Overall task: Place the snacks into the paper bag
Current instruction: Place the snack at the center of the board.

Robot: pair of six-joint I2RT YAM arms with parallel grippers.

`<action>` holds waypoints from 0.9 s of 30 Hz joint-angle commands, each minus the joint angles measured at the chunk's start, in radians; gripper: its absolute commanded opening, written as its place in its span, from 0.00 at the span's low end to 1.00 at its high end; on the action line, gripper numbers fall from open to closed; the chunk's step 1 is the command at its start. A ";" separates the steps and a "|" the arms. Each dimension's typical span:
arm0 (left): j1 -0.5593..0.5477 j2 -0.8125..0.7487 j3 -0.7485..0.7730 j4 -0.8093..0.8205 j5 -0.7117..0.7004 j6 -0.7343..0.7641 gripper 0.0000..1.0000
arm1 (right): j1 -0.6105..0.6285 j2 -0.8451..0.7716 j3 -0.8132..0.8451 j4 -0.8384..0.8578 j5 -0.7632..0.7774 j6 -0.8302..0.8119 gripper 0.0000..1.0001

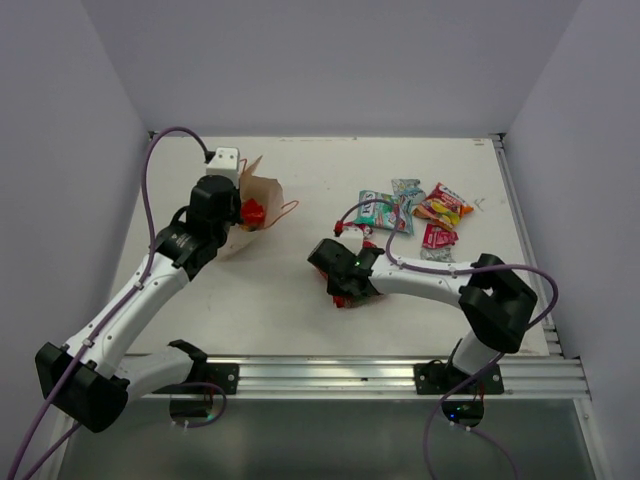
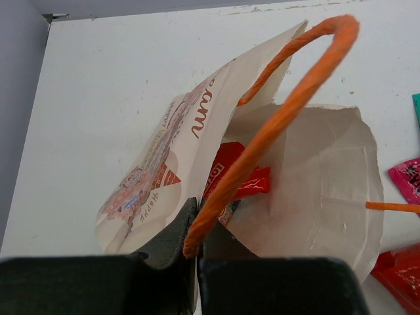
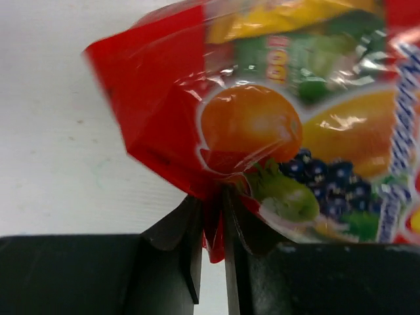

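The bag point(image 2: 308, 190) is held upright at the desk's point(image 1: 300, 320) far left, with its mouth open upward. The bag's paper rim point(image 2: 289, 98) is pinched between the left fingers point(image 2: 195, 246), which are pressed together on it. A brown cursive word, small pinkish cartoon figures and tiny lines of text are printed on the bag's outer face, but none of the writing can be read with certainty. A red packet point(image 2: 233, 174) is seen inside the bag, its white lettering partly hidden by the handle.

Near the desk's middle, a second red packet point(image 3: 164, 111) is held by its crimped edge between the right fingers point(image 3: 211, 243), which are closed on the foil. An orange, dark grapes and green fruit are pictured on it. The red characters near its top are too blurred to read.

The other snacks point(image 1: 420, 212) are clustered far right, well apart from the bag. Their labels are too small to be read from above.
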 commanded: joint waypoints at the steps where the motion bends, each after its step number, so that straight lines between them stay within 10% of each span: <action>1: 0.013 -0.013 -0.018 0.008 -0.024 0.008 0.00 | -0.001 0.036 -0.029 0.305 -0.217 0.064 0.20; 11: 0.013 -0.016 -0.018 0.008 -0.033 0.005 0.00 | -0.001 0.124 0.013 0.493 -0.368 0.006 0.43; 27: 0.014 -0.004 -0.020 0.010 -0.029 0.005 0.00 | -0.001 -0.290 -0.193 0.422 -0.178 0.079 0.97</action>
